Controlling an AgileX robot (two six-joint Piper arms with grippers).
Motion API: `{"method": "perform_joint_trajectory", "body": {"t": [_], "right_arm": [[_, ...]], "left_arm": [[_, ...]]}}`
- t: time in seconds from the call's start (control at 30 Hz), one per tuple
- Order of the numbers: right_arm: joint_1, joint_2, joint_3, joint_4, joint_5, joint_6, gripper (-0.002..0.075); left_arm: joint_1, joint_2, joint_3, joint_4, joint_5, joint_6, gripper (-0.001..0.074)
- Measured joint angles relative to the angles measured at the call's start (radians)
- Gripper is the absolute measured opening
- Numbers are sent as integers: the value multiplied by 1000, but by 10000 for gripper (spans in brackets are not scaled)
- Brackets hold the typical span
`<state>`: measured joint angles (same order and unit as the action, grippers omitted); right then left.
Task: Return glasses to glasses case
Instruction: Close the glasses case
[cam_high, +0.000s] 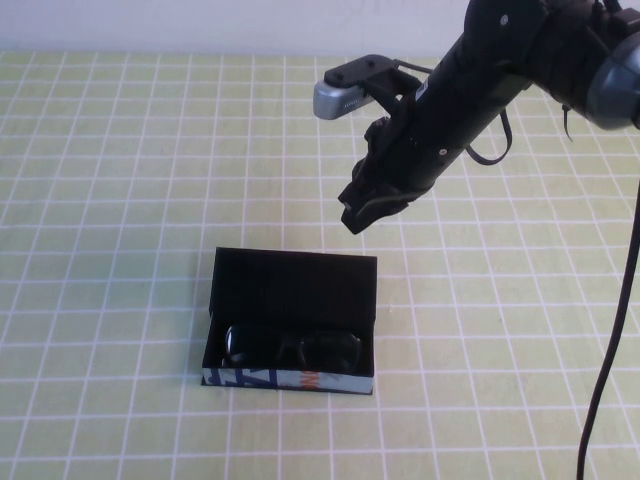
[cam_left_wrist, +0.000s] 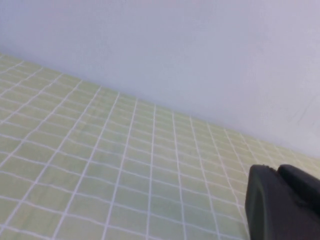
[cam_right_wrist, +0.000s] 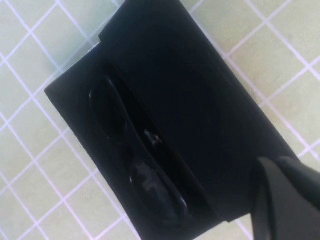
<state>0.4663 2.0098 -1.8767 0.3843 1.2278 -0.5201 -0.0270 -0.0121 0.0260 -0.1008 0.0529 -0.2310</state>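
The glasses case (cam_high: 296, 282) lies open on the table, its lid flat behind it and its blue, white and orange front side facing me. The black glasses (cam_high: 291, 347) lie inside the case. In the right wrist view the glasses (cam_right_wrist: 142, 162) rest in the case (cam_right_wrist: 205, 100). My right gripper (cam_high: 358, 214) hangs in the air above and behind the case's right end, shut and empty; it shows at the edge of its wrist view (cam_right_wrist: 287, 200). My left gripper (cam_left_wrist: 282, 202) is out of the high view, shut and empty over bare table.
The table (cam_high: 120, 200) is covered by a yellow-green cloth with a white grid. A pale wall (cam_left_wrist: 175, 55) runs along its far edge. A black cable (cam_high: 612, 340) hangs down from the right arm at the right side.
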Motion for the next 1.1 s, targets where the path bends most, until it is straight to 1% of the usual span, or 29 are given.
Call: {"method": "perform_joint_trajectory", "body": {"t": [0.07,0.17,0.27,0.4,0.53,0.6,0.7,0.77,0.87,0.97,1.1], "right_arm": [[0,0,0,5,0,2,-11],[0,0,0,13,0,21,-11],[0,4,0,15,0,35,-11],[0,8,0,15,0,50,-11],[0,8,0,15,0,50,-11],[0,8,0,15,0,50,-11],[0,8,0,15,0,50,-11],[0,8,0,15,0,52,-11],[0,8,0,15,0,54,-11],[0,8,0,15,0,54,-11],[0,8,0,15,0,54,-11]], "left_arm": [[-2,0,-9,-7,23,-43,-2],[-24,57,-87,-14,126,-95,-2],[-65,203,-222,-14,245,-68,-2],[-144,482,-419,-35,478,39,-2],[-234,745,-559,-162,649,225,-2],[-270,857,-591,-255,679,339,-2],[-330,1032,-598,-451,656,570,-2],[-381,1133,-598,-616,603,767,-2],[-437,1257,-603,-861,520,995,-2],[-452,1367,-613,-1024,504,1163,-2],[-451,1497,-632,-1138,495,1304,-2]]}}
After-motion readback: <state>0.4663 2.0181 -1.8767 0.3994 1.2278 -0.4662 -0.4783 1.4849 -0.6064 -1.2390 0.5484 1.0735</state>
